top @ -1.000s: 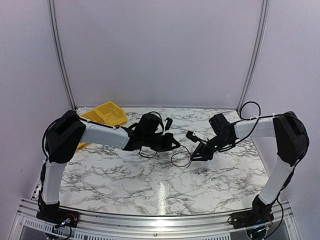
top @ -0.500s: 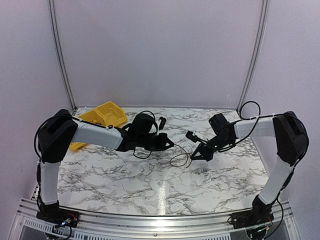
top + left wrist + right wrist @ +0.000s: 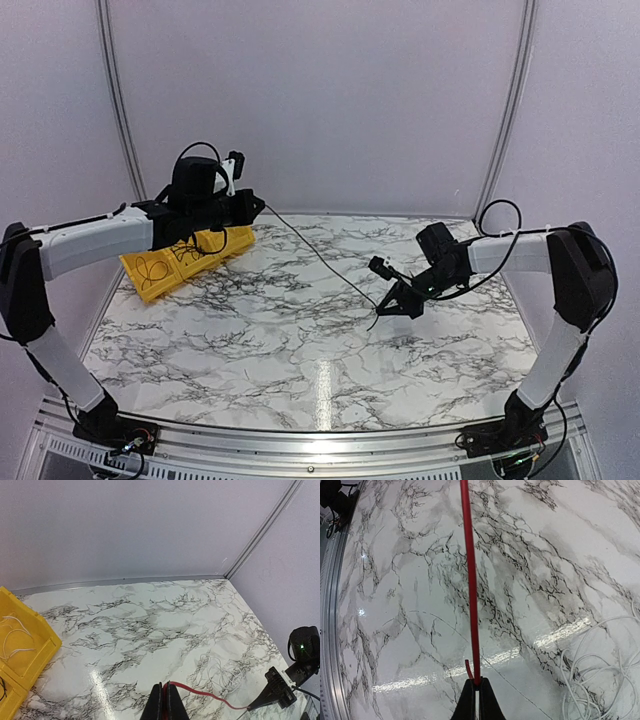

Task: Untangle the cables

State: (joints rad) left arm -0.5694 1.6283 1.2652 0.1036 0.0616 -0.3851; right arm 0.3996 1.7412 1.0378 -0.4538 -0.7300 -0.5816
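Observation:
A thin red wire [image 3: 320, 258] runs taut and straight between my two grippers, above the table. My left gripper [image 3: 258, 205] is raised at the back left, by the yellow bin [image 3: 135, 272], and is shut on one end of the wire [image 3: 200, 692]. My right gripper [image 3: 384, 307] is low at the centre right and is shut on the other end [image 3: 471, 590], with a short stub [image 3: 468, 667] sticking out beside its tips. A very thin dark wire [image 3: 512, 682] lies on the marble below the right gripper. The left gripper [image 3: 166, 700] and right gripper [image 3: 475, 690] each show closed jaws.
The yellow bin holds dark wire loops [image 3: 150, 270] and thin white wires [image 3: 12, 640]. A loose white cable [image 3: 222, 670] lies in loops on the marble near the right gripper; it also shows in the right wrist view [image 3: 592, 680]. Walls close the back and sides.
My left arm has risen and swung back-left from the table's middle to beside the yellow bin, pulling the looped wire straight and taut. The right gripper has barely moved.

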